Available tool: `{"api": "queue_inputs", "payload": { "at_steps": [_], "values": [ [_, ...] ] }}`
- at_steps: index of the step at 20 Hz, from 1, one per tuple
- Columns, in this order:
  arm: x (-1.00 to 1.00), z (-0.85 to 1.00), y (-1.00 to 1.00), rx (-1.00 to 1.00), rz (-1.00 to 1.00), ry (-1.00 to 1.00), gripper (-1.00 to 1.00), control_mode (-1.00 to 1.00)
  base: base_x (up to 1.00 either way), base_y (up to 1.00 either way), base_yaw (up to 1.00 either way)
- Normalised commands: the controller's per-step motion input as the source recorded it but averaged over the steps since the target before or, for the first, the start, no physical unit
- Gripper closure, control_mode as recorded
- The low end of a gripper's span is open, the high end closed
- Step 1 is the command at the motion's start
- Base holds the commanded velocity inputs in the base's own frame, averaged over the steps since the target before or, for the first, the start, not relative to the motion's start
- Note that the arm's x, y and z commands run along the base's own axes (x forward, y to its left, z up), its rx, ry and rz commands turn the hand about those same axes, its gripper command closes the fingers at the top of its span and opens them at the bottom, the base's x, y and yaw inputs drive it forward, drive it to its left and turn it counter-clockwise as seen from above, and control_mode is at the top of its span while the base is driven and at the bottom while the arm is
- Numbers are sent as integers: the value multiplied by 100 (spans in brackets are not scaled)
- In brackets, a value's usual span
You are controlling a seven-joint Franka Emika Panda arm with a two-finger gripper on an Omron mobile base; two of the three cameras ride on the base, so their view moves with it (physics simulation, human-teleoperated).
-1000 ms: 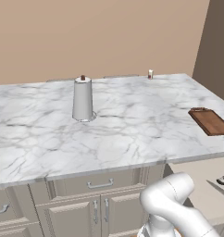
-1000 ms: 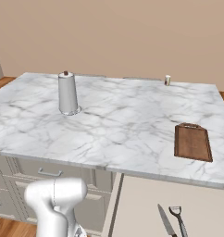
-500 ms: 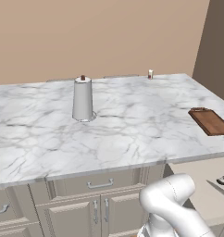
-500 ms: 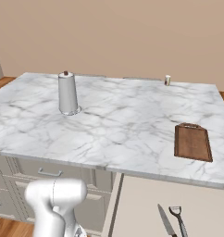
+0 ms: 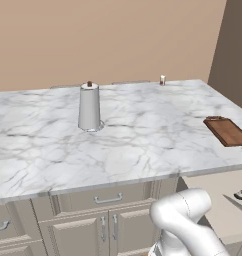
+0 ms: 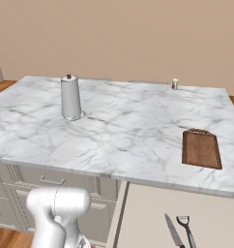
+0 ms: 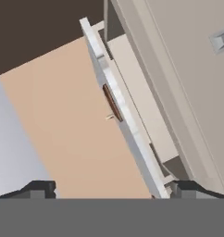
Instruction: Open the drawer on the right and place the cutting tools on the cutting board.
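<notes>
Grey-white marble countertop (image 6: 119, 131), tan wall (image 6: 119, 38), cutting board (image 6: 201, 149) at right edge

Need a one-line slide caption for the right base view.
Drawer open with knife and peeler inside; cutting board bare.

White marble table (image 6: 138, 126) with grey veining, pale grey edge. Flat rectangular reddish-brown wooden cutting board (image 6: 201, 149), darker brown rim. Tall silver-grey metal cylinder canister (image 6: 70, 98), dark red knob on top. Small white shaker jar (image 6: 175, 84) with dark band at its base. Pulled-out grey-beige drawer (image 6: 148, 218), pale beige inside; in it a dark-handled knife with grey blade (image 6: 174, 232) and a dark grey metal peeler (image 6: 186, 229). Grey-beige panelled cabinet fronts (image 5: 93, 220) with silver handles. Tan wall (image 5: 93, 35), darker brown at right. White robot arm (image 6: 56, 213). Dark hand (image 7: 109, 189) finger tips.
</notes>
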Motion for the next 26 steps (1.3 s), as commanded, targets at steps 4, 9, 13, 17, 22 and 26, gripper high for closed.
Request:
{"api": "queue_inputs", "payload": {
  "at_steps": [4, 9, 13, 17, 22, 26],
  "values": [
    [-54, 60, 21, 0, 0, -3, -100, -100, 0, 0, 0],
    [-24, 60, 24, -2, 0, -3, -100, -100, 0, 0, 0],
    [-3, 54, 31, -9, 0, 0, -100, -100, 0, 0, 0],
    [-1, 35, 51, -18, 0, 0, -100, -100, 0, 0, 0],
    [-4, 52, 75, -21, 0, 0, -100, -100, 0, 0, 0],
    [0, 69, 66, -19, 0, 0, -100, -100, 0, 0, 0]
  ]
}}
